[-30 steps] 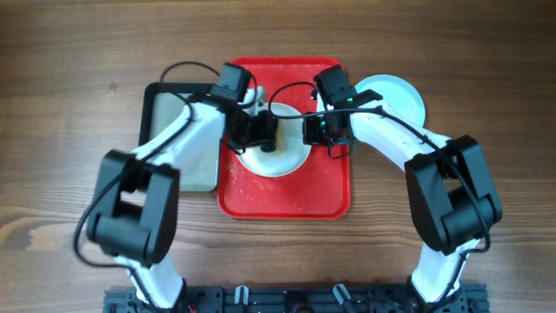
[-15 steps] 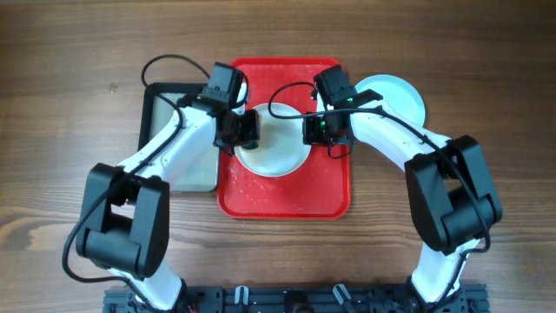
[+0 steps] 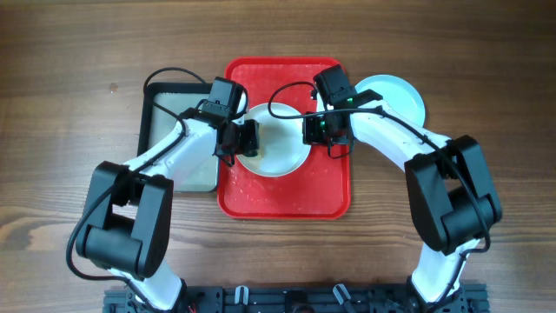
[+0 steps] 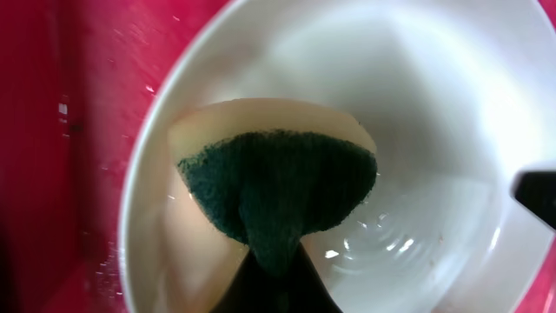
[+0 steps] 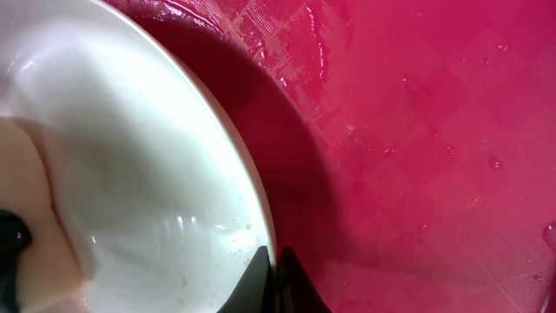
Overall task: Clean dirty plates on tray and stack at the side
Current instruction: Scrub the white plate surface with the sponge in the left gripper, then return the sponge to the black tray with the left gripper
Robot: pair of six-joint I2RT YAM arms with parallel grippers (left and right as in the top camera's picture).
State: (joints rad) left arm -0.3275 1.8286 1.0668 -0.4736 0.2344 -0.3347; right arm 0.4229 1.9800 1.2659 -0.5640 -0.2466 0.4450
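Note:
A white plate [image 3: 276, 143] sits on the red tray [image 3: 287, 193]; it also shows in the left wrist view [image 4: 434, 130] and the right wrist view [image 5: 130, 148]. My left gripper [image 3: 246, 139] is shut on a green-and-tan sponge [image 4: 278, 187] pressed on the plate's left part. My right gripper [image 3: 311, 130] is shut on the plate's right rim [image 5: 265, 252], tilting that side up off the tray. Small orange specks remain near the rim. A light turquoise plate [image 3: 401, 94] lies on the table right of the tray, partly under my right arm. A third plate is not in view.
A dark grey-black tray [image 3: 169, 156] lies left of the red tray, under my left arm. The red tray's surface is wet with droplets [image 5: 417, 130]. Bare wooden table [image 3: 69, 130] surrounds everything.
My left gripper has slid the sponge from the plate's middle to its left edge, and the left arm has swung down and left. The right gripper has stayed put on the rim.

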